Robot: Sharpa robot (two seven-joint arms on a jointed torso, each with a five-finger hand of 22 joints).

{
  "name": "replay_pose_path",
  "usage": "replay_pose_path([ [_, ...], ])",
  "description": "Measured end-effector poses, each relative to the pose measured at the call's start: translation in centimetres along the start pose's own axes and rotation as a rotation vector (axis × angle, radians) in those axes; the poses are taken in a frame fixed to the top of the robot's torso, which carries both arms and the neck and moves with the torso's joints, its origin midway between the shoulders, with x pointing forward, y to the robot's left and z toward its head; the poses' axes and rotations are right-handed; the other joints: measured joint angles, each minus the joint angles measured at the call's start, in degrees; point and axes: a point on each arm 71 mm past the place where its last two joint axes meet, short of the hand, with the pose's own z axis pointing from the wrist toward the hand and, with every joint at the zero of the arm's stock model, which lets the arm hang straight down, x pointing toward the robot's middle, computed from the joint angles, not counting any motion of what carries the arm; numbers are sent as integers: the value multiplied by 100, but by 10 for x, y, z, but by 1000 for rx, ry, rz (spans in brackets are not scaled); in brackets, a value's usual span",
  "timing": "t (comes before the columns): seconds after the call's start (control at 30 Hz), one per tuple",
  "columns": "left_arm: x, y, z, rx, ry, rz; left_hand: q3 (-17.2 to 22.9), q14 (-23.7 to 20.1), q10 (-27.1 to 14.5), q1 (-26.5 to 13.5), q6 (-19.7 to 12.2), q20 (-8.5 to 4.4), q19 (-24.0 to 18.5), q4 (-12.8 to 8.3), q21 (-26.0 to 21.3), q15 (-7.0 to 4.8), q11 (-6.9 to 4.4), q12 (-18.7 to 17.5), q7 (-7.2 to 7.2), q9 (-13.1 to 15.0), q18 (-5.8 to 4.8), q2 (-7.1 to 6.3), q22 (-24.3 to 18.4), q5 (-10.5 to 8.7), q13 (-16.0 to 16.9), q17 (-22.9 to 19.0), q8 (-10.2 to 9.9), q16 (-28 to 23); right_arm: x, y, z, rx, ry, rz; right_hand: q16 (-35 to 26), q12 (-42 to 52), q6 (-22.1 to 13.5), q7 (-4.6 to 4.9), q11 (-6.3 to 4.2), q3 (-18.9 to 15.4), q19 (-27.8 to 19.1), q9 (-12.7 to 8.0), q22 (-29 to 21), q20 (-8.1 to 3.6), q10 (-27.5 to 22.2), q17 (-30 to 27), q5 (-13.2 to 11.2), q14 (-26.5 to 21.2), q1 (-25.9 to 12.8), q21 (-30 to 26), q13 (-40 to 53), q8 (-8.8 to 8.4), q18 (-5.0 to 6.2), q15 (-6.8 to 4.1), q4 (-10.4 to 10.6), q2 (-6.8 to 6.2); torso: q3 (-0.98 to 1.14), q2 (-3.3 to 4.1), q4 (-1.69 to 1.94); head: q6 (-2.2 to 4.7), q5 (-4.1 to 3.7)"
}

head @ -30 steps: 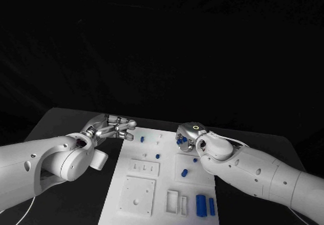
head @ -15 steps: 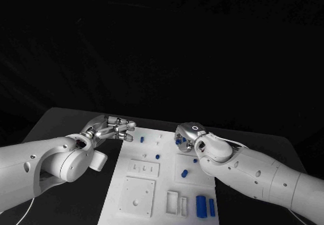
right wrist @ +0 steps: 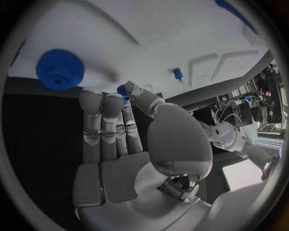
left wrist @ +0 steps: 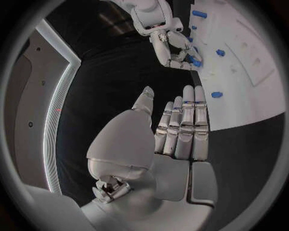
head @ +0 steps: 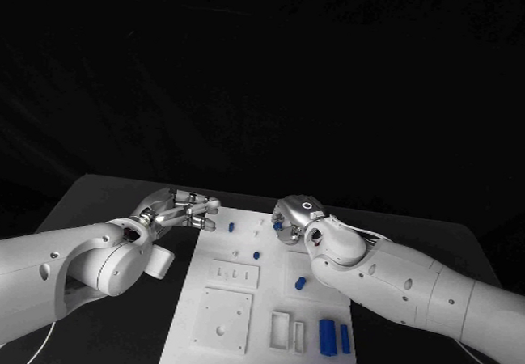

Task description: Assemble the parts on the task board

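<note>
A black table (head: 122,194) carries a long white rectangular task board (head: 248,311) scattered with small blue plastic parts. Both white arms reach toward its far end.

The right robot hand (head: 291,221) is down at the far right part of the board. In the left wrist view its fingertips (left wrist: 180,60) curl down against a small blue part (left wrist: 195,61) near the board's edge, apparently pinching it. In its own wrist view a bit of blue shows between thumb and fingers (right wrist: 123,90), beside a round blue toothed gear (right wrist: 59,69) lying on the board.

The left robot hand (head: 182,208) waits just off the board's far left edge, over the table. Its fingers (left wrist: 185,126) are straight, side by side, holding nothing.

The step in hand looks like picking or seating a small part at the far end. The next move likely calls for a secure pinch, then steering the part to its matching hole.

Nearer the robot lie two blue cylinders (head: 327,334) and white recessed blocks (head: 225,313). The grasp is partly hidden behind the right wrist from above, and whether the part is lifted or resting on the board cannot be told.
</note>
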Motion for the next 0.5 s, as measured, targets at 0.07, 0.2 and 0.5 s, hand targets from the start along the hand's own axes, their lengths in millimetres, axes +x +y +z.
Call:
replay_pose_path([
  [0.07,1,0,0,0,2,0,0,0,0,0,0,0,0,0,0,0,0,0,0,0,0,0,0,0,0,3,0,0,0,5,2,2,-11,4,0,-1,0,0,17,9,0,0,34,0,17,0,14,0,0,0,0,-1,-3,0,9,0,-3,2,7,1,-5],
  [0.2,3,-1,1,2,7,0,15,0,0,0,0,0,0,-15,24,0,0,0,0,0,0,0,0,0,0,5,0,0,-1,10,5,10,-30,9,0,-2,0,0,18,16,1,0,42,1,18,-1,57,0,0,0,0,-2,-8,0,16,-1,-11,8,16,1,-9],
  [0.5,5,-2,2,6,12,0,15,0,0,0,0,0,0,-15,24,0,0,0,0,-1,0,0,0,0,0,5,0,0,-1,15,10,24,-65,16,-1,-24,14,17,18,15,1,0,107,2,18,7,140,0,2,-68,0,-21,-42,0,16,-2,-32,32,43,-1,3],
])
